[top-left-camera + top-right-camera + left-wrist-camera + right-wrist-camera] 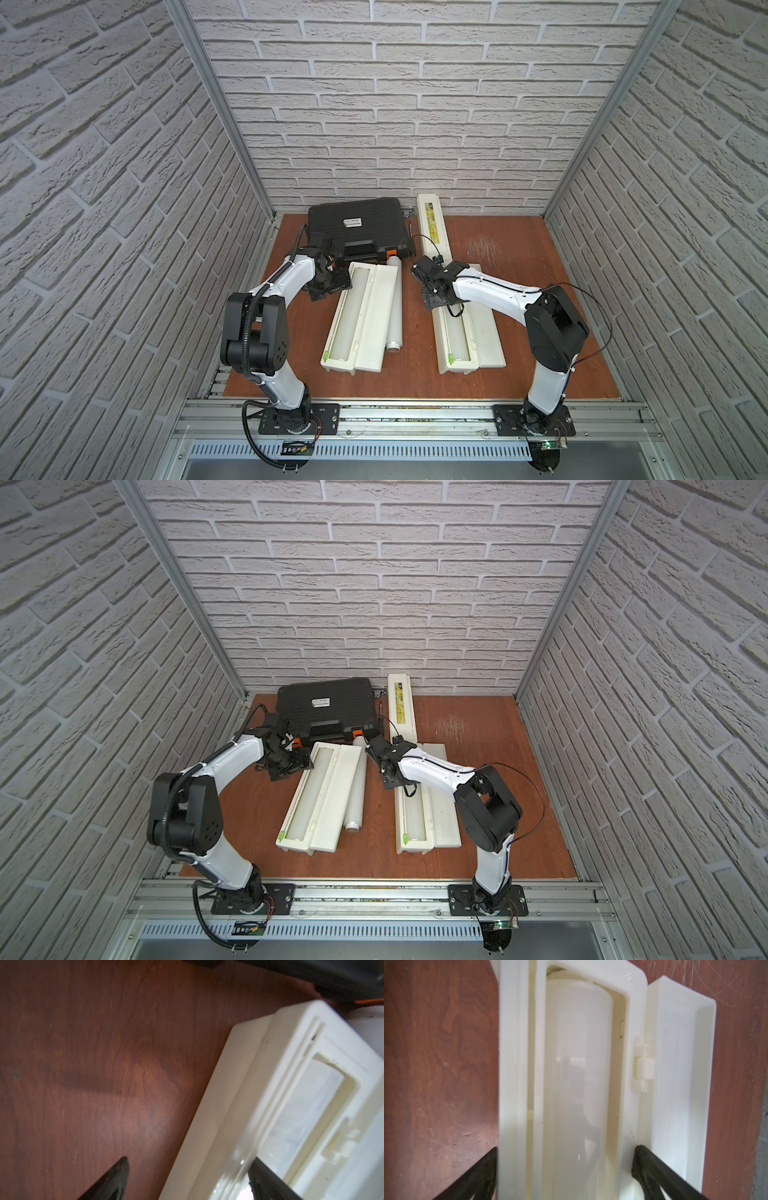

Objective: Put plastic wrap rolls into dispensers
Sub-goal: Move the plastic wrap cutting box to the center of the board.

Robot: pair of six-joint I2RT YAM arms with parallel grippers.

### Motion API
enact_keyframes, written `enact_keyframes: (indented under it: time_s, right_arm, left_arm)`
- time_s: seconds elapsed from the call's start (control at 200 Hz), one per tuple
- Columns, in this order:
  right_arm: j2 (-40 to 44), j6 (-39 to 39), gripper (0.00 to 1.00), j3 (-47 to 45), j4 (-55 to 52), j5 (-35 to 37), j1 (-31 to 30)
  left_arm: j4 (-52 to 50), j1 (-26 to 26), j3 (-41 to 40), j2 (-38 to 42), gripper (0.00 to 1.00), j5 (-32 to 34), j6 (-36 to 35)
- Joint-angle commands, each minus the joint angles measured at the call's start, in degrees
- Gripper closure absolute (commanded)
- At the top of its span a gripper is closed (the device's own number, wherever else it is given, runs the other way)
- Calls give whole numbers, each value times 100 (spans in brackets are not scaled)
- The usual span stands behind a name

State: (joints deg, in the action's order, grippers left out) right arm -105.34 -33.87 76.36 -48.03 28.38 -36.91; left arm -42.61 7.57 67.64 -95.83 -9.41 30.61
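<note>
Two dispensers lie open on the brown table. In the left dispenser [376, 316] a pale plastic wrap roll [301, 1113] appears to lie in the tray. A loose roll [395, 307] rests on the table along its right side. My left gripper [190, 1169] is open at that dispenser's far end, its fingers astride the tray's outer wall. The right dispenser [486, 336] holds a roll [575, 1064] in its tray. My right gripper [565, 1163] is open above its far end, one finger on each side of the tray. A third dispenser [434, 226] lies shut at the back.
A black case [357, 228] with orange latches stands at the back left, just behind the left dispenser and the loose roll. Brick-patterned walls close in three sides. A metal rail [415, 415] with both arm bases runs along the front edge.
</note>
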Motion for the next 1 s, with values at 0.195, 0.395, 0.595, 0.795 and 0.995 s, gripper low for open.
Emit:
enact_keyframes:
  time_s: [0.195, 0.395, 0.595, 0.795, 0.995]
  right_arm:
    - [539, 1105, 0, -429, -12, -306, 535]
    - [479, 1305, 1, -614, -60, -357, 861]
    - [1001, 1626, 1, -915, 3, -626, 1533]
    - [973, 1983, 1, -454, -146, -700, 1765]
    - [874, 1788, 1, 410, 22, -1553, 1763]
  left_arm:
    - [-106, -148, -461, -120, 13, 58, -15]
    - [-82, -226, -541, -163, 14, 9, -29]
    - [-44, -238, -639, -120, 14, 3, -20]
    - [-19, -276, -681, -260, 15, 1, -90]
    - [-28, -412, -693, -309, 15, 121, -116]
